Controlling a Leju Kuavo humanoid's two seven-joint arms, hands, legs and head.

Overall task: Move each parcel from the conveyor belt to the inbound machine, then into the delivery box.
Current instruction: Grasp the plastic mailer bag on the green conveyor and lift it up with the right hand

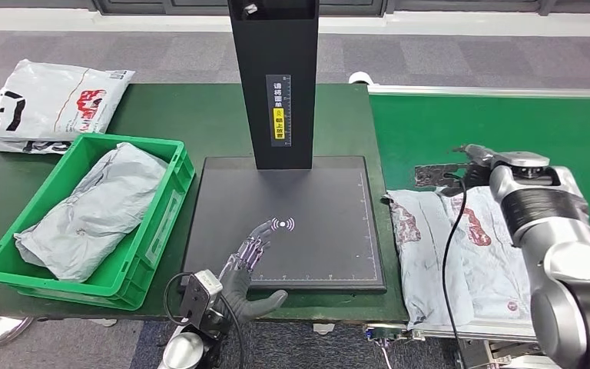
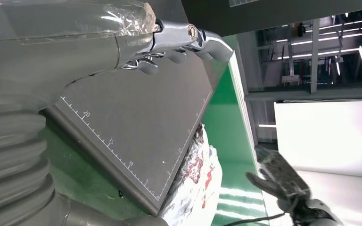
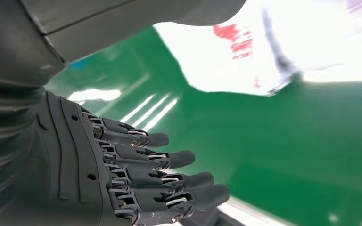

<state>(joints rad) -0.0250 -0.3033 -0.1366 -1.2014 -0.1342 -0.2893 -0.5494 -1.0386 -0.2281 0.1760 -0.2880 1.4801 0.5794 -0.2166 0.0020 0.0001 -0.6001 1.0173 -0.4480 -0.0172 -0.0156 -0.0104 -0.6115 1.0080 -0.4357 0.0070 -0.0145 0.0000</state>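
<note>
Lying flat at the near end of the green conveyor belt: two white parcels with red print, side by side, the left one's edge close to the right edge of the dark scanning plate, with only a narrow strip of table between. Beyond the parcels, a long bare stretch of belt. Hovering over the belt at the parcels' far edge: the right hand, fingers extended and a little apart, holding nothing; whether the fingertips brush a parcel is hard to tell, since the wrist picture is blurred there. Stretched low over the near part of the plate: the left hand, fingers straight and spread, thumb out to the side, empty. Rising from the plate's far edge: a black post with a yellow label. Left of the plate, almost touching its edge: a green crate holding a grey parcel. Past the crate, at the table's far left corner: another white parcel, overhanging the edge. From the left wrist: ruler marks along the plate's side and a parcel's crumpled edge right beside the plate corner. From the right wrist only: finger undersides close above bare green belt.
</note>
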